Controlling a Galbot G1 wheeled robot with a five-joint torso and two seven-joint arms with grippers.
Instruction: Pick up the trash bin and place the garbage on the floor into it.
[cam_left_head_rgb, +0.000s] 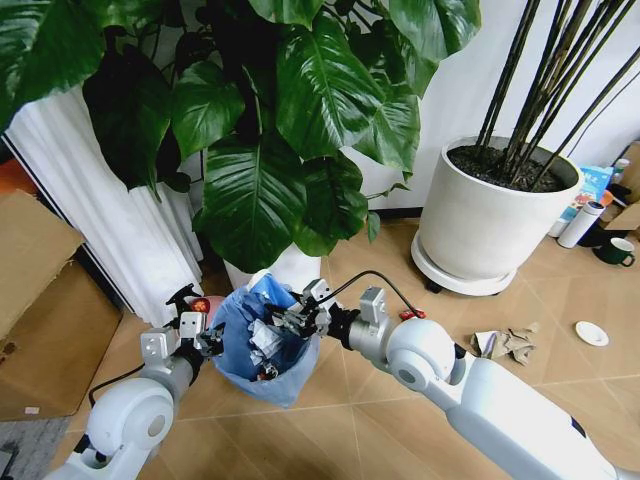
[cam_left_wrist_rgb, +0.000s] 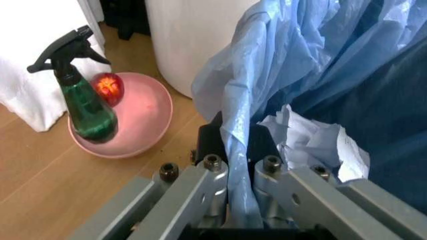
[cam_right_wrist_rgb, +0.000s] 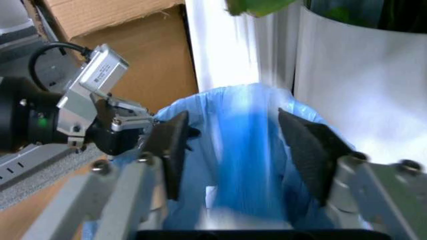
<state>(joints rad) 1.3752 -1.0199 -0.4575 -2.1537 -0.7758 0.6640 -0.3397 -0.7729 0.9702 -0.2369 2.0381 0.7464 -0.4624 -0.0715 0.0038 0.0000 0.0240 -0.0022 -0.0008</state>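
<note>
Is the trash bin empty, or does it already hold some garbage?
Not empty: crumpled white paper lies inside the trash bin, whose rim the left claw grips.

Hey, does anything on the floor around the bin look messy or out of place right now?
Yes. Torn cardboard bits and a small white lid lie loose on the floor, off to the right of the bin, which the left gripper grips by its rim.

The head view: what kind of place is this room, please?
Probably an indoor office or lounge corner: wood-look floor, large potted plants in a white planter, and cardboard boxes by the wall.
</note>
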